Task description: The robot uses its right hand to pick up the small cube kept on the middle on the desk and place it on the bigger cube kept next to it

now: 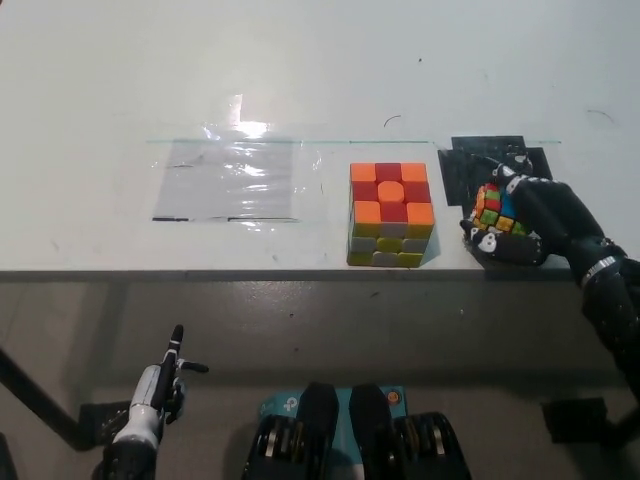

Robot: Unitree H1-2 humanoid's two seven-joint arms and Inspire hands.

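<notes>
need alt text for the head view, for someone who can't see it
The robot's black right hand closes on a small multicoloured cube at the white desk's front edge, just right of a bigger orange, red and yellow cube. A patch of clear tape lies left of the big cube. The white left hand hangs low, below the desk.
</notes>
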